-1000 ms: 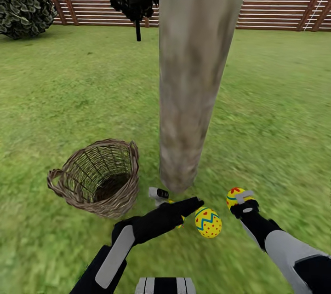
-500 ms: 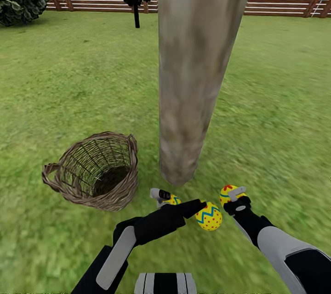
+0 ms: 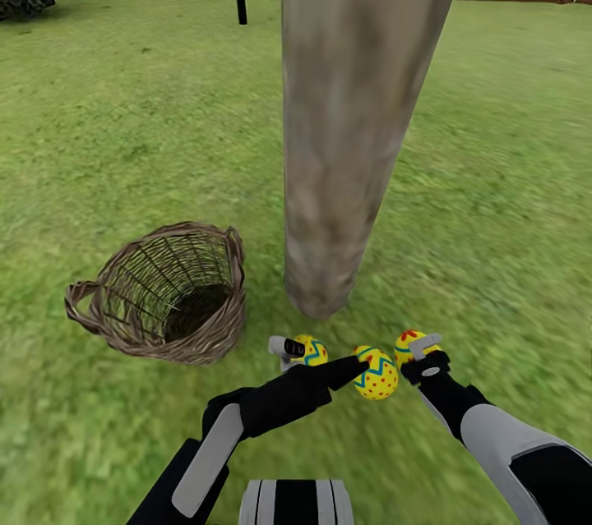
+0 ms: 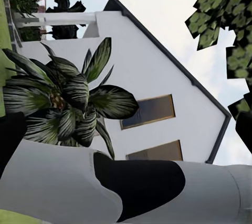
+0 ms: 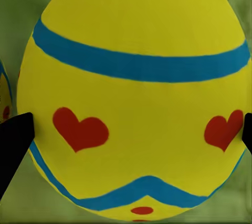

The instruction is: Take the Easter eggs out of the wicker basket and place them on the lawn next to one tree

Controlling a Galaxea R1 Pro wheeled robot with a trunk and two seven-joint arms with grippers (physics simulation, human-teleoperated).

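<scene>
Lawn surrounds the tree; right gripper still clasps one egg, while two eggs sit between both grippers, beside the empty wicker basket. Left gripper state unclear.

The lawn carries the tree, whose trunk base meets the grass near the middle of the head view. The wicker basket stands on the grass to the left of the trunk base, apart from it. Three Easter eggs sit in a row just in front of the trunk base, close to one another.
</scene>
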